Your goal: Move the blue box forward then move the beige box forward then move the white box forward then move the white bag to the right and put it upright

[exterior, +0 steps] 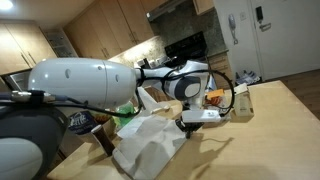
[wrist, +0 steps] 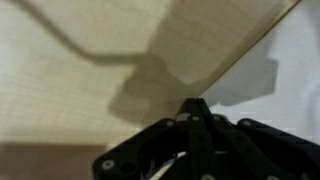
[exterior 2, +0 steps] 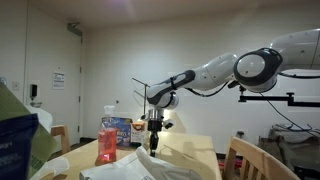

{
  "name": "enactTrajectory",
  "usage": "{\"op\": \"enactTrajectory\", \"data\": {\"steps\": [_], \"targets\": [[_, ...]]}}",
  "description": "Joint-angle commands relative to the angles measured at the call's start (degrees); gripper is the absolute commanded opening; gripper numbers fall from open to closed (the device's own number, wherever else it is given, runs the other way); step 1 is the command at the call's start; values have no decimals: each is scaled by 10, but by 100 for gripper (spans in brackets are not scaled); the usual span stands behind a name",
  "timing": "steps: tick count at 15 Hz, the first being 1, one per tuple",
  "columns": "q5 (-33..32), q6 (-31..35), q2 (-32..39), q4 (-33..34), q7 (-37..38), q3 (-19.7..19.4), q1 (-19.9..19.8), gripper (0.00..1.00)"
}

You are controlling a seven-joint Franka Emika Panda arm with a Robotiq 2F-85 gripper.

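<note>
white bag (exterior: pixel 150 142) lies slumped and crumpled on the wooden table (exterior: pixel 280 130) in an exterior view, not upright, spreading toward the near edge. the arm (exterior: pixel 90 80) sweeps across the front of the picture and the gripper (exterior: pixel 190 125) hangs at the bag's far upper edge, pointing down; from here i cannot tell whether it touches the cloth. a small orange-faced carton, the white box (exterior: pixel 214 98), sits just beyond the wrist, too blurred for more.

over to an exterior view from the table's end: the gripper (exterior 2: pixel 154 143) hangs straight down over the table, fingers drawn into 1 narrow tip. the white bag (exterior 2: pixel 130 170) fills the bottom edge in front of it. the blue box (exterior 2: pixel 124 131) stands upright farther back, beside the gripper, with a red translucent bottle (exterior 2: pixel 107 142) in front of it on the near side.

wrist view now: the gripper (wrist: pixel 195 105) comes up from the bottom, jaws pressed fully together, nothing visible between them. bare table (wrist: pixel 80 70) lies beneath, and the white bag (wrist: pixel 290 60) takes the right corner, its edge running diagonally just beside the fingertips.
</note>
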Motion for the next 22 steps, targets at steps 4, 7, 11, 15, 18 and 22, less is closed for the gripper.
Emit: {"op": "enactTrajectory", "data": {"steps": [4,7,11,15,18,22], "targets": [[-11,39,-6,12,-4,-9,10,0],[-26,101,-26,-2,-14,-21,9,0],[-54,183,-42,-22,-1,-52,0,0],[-60,205,-38,-37,5,-84,-8,0],[-68,197,-36,-62,6,-110,-9,0],[-75,198,-41,-93,7,-136,-10,0]]}}
